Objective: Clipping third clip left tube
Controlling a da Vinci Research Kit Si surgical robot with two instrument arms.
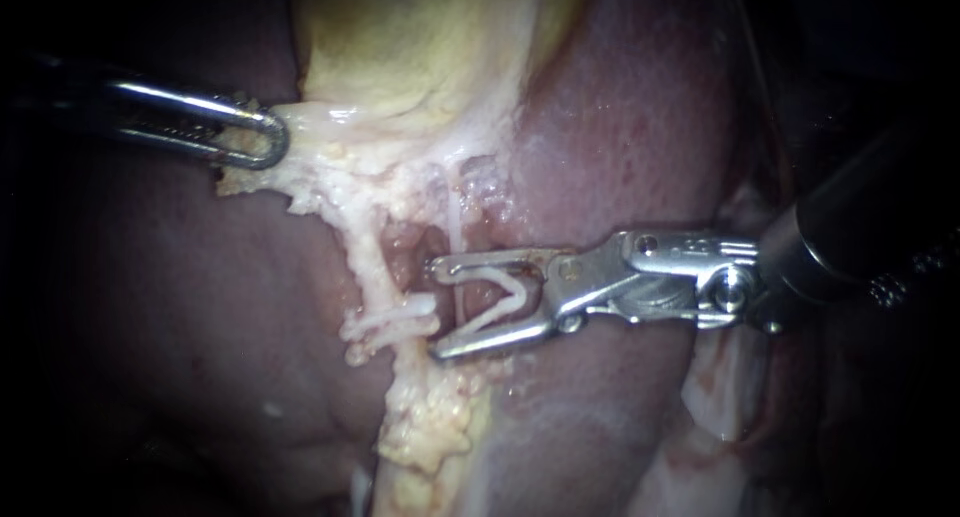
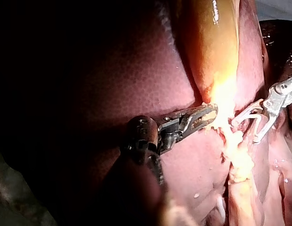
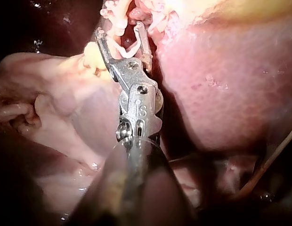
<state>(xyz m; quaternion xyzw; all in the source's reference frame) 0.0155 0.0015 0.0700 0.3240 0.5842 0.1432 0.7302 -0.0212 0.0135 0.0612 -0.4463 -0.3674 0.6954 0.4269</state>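
Slender steel left instrument [image 1: 262, 137] clamped on pale fatty tissue [image 1: 300, 172] below gallbladder; steel right instrument [image 1: 436, 310] jaws spread, gripping open white V-shaped clip [image 1: 505, 302]; tips just right of pale stringy left tube [image 1: 368, 262]; advance left, seat tube deep, stay clear of white clips [image 1: 395, 325] already on it, square up, close.

The endoscope view is lit in the middle, on the gallbladder [image 1: 400, 57] and liver [image 1: 620, 127], and its edges sink into dark; the right instrument [image 1: 442, 310] glints. In the left wrist view strong glare burns the gallbladder beside the left instrument [image 2: 209, 115], with deep shadow around
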